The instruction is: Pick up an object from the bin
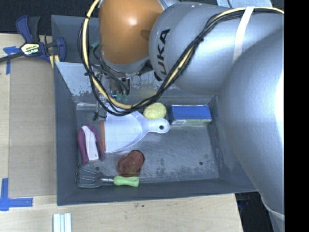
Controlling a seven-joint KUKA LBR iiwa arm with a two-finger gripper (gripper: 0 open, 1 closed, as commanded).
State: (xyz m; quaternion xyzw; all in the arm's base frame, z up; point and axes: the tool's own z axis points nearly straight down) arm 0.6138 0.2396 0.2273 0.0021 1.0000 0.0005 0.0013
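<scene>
A grey metal bin (65, 149) is seen from above. The robot's gripper (112, 96), under an orange dome cover in the upper left of the frame, hangs near the wide end of a white plastic scoop (126, 133) at the bin's centre left. Whether its grip is spread or closed cannot be told. A yellow ball (155, 111) and a blue rectangular box (190, 114) lie right of the scoop.

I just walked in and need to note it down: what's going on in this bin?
A KUKA arm reaches into the grey bin from the right. Its gripper hangs near the far-left corner, close to the white scoop. The scoop, a yellow ball, a blue box, a pink-and-white block, a reddish-brown lump and a green-handled wire tool all lie on the bin floor; none looks lifted.
</scene>
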